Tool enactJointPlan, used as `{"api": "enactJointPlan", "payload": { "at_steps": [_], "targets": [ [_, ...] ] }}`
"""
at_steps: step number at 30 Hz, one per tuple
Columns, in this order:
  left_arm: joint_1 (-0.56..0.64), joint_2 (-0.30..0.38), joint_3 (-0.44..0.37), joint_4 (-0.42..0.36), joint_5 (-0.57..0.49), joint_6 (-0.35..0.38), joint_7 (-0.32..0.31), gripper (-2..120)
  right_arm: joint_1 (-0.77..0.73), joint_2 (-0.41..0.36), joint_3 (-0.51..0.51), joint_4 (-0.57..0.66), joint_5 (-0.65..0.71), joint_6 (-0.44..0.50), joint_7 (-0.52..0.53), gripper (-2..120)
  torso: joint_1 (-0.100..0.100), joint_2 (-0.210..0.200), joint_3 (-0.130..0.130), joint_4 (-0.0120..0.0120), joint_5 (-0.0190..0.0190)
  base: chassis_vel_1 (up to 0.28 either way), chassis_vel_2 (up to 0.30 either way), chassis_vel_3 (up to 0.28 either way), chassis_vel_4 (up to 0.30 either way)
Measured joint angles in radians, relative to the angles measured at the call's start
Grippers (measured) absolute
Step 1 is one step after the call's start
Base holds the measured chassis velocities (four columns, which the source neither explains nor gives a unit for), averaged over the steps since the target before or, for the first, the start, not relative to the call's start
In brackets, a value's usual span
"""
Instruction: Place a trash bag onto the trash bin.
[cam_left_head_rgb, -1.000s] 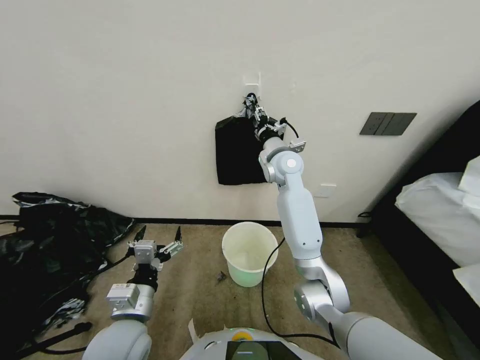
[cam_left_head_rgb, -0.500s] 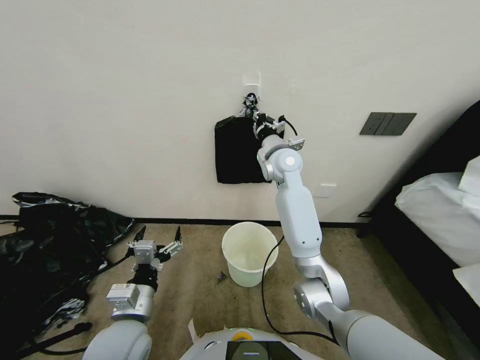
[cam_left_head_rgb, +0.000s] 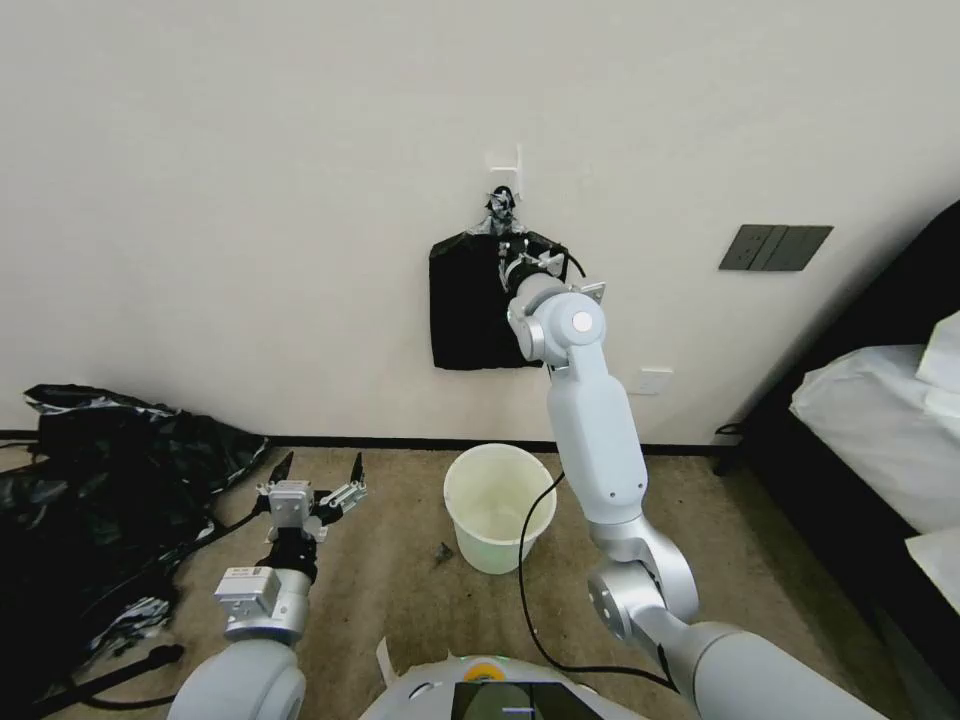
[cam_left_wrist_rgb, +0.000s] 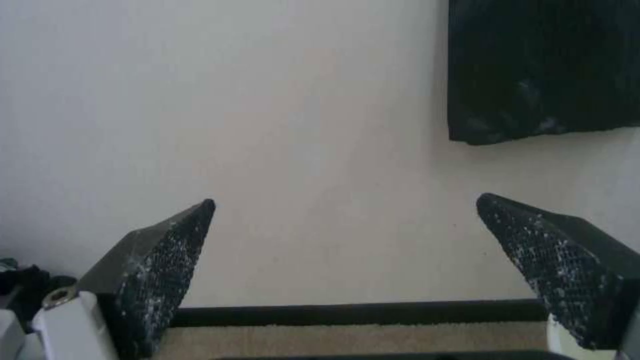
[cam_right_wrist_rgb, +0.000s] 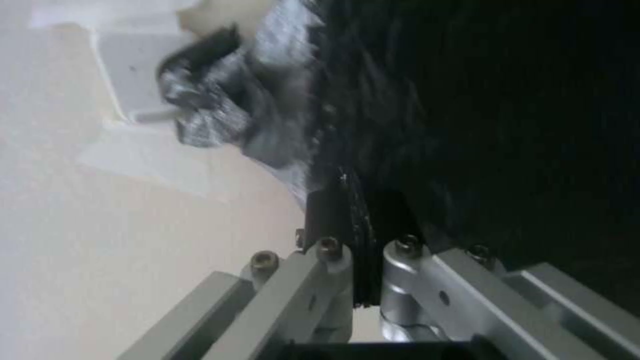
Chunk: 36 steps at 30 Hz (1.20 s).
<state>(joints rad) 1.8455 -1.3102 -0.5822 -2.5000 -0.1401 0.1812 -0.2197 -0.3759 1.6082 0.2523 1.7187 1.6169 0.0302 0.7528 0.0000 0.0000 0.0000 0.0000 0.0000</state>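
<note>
Black plastic sheeting (cam_left_head_rgb: 95, 490) lies heaped on the carpet at the far left, against the wall. Next, the left claw (cam_left_head_rgb: 318, 470) hangs low above the carpet with its two tips spread wide and nothing between them. The left wrist view confirms the spread: both dark textured fingertips (cam_left_wrist_rgb: 160, 270) stand far apart, framing bare wall, the baseboard and a lower corner of the stack of bags (cam_left_wrist_rgb: 540, 70).

Centre: the trash bin (cam_left_head_rgb: 497, 500) stands upright on the carpet just before the wall, mouth up, unlined.

Above the trash bin, the stack of bags (cam_left_head_rgb: 470, 305) hangs flat on the wall from a hook (cam_left_head_rgb: 503, 175), long axis vertical, gathered top end at the hook, straight lower edge toward the floor. The trash bag, if separate, cannot be told from this stack.

The right arm reaches up to the stack's upper part. The head view shows the right claw (cam_left_head_rgb: 512, 250) against the black plastic. The right wrist view shows its fingers (cam_right_wrist_rgb: 333, 220) pressed together on a fold of black plastic just below the crumpled knot (cam_right_wrist_rgb: 213, 115).
</note>
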Motion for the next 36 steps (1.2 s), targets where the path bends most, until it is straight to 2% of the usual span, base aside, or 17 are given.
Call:
{"api": "enactJointPlan", "payload": {
  "at_steps": [1,2,5,6,8,9,18,19,21,23,25,27,28,30,31,34,36],
  "targets": [
    [0.000,0.000,0.000,0.000,0.000,0.000,0.000,100,0.000,0.000,0.000,0.000,0.000,0.000,0.000,0,0.000,0.000,0.000,0.0000,0.0000,0.000,0.000,0.000,0.000],
    [-0.002,0.001,0.001,0.000,-0.001,0.000,0.000,100,-0.031,0.000,-0.009,0.029,-0.053,-0.020,-0.086,0,0.000,0.000,0.000,-0.0001,0.0000,0.000,0.000,0.000,0.000],
    [-0.002,0.001,0.001,0.000,-0.001,0.000,0.000,100,-0.031,0.000,-0.009,0.029,-0.053,-0.020,-0.086,0,0.000,0.000,0.000,-0.0001,0.0000,0.000,0.000,0.000,0.000],
    [-0.002,0.001,0.001,0.000,-0.002,0.002,0.000,100,-0.069,0.000,-0.015,0.053,-0.120,-0.051,-0.180,0,0.000,0.000,0.000,0.0000,0.0000,0.000,0.000,0.000,0.000],
    [-0.002,0.001,0.001,0.000,-0.002,0.002,0.000,100,-0.069,0.000,-0.015,0.053,-0.120,-0.051,-0.180,0,0.000,0.000,0.000,0.0000,0.0000,0.000,0.000,0.000,0.000],
    [-0.001,0.000,0.001,0.000,-0.002,0.002,0.000,100,-0.094,-0.001,-0.021,0.057,-0.163,-0.064,-0.230,10,0.000,0.000,0.000,-0.0002,0.0001,0.000,0.000,0.000,0.000],
    [0.004,-0.002,0.002,0.000,-0.002,0.002,0.001,100,-0.059,0.000,-0.008,-0.008,-0.209,-0.069,-0.266,38,0.000,0.000,0.000,0.0001,0.0000,0.000,0.000,0.000,0.000],
    [0.007,-0.002,0.002,0.000,-0.002,0.002,0.001,100,-0.044,0.000,0.001,-0.027,-0.217,-0.068,-0.269,48,0.000,0.000,0.000,0.0000,0.0000,0.000,0.000,0.000,0.000],
    [0.007,-0.002,0.001,0.000,-0.001,0.002,0.002,100,-0.036,0.000,0.008,-0.038,-0.217,-0.067,-0.269,54,0.000,0.000,0.000,0.0000,0.0000,0.000,0.000,0.000,0.000],
    [0.007,-0.002,0.001,0.000,-0.001,0.002,0.002,100,-0.036,0.000,0.008,-0.038,-0.217,-0.067,-0.269,54,0.000,0.000,0.000,0.0000,0.0000,0.000,0.000,0.000,0.000],
    [0.008,-0.003,0.003,0.000,-0.001,0.001,0.002,100,-0.024,0.000,0.021,-0.069,-0.216,-0.065,-0.270,70,0.000,0.000,0.000,-0.0001,0.0001,0.000,0.000,0.000,0.000],
    [0.008,-0.003,0.003,0.000,-0.001,0.001,0.002,100,-0.024,0.000,0.021,-0.069,-0.216,-0.065,-0.270,70,0.000,0.000,0.000,-0.0001,0.0001,0.000,0.000,0.000,0.000],
    [0.008,-0.003,0.004,0.000,-0.001,0.001,0.002,100,-0.019,0.000,0.024,-0.081,-0.215,-0.063,-0.270,78,0.000,0.000,0.000,0.0000,0.0001,0.000,0.000,0.000,0.000],
    [0.008,-0.003,0.004,0.000,-0.001,0.001,0.002,100,-0.019,0.000,0.024,-0.081,-0.215,-0.063,-0.270,78,0.000,0.000,0.000,0.0000,0.0001,0.000,0.000,0.000,0.000],
    [0.008,-0.002,0.003,0.000,-0.001,0.000,0.002,100,-0.014,0.000,0.024,-0.089,-0.213,-0.063,-0.272,90,0.000,0.000,0.000,-0.0001,0.0001,0.000,0.000,0.000,0.000],
    [0.007,-0.002,0.003,0.000,-0.001,-0.001,0.002,100,-0.008,0.000,0.020,-0.102,-0.209,-0.064,-0.282,93,0.000,0.000,0.000,0.0000,0.0001,0.000,0.000,0.000,0.000],
    [0.008,-0.003,0.006,0.000,-0.001,-0.002,0.003,100,0.001,0.000,0.021,-0.117,-0.208,-0.064,-0.285,85,0.000,0.000,0.000,0.0001,0.0000,0.000,0.000,0.000,0.000]
  ]
}}
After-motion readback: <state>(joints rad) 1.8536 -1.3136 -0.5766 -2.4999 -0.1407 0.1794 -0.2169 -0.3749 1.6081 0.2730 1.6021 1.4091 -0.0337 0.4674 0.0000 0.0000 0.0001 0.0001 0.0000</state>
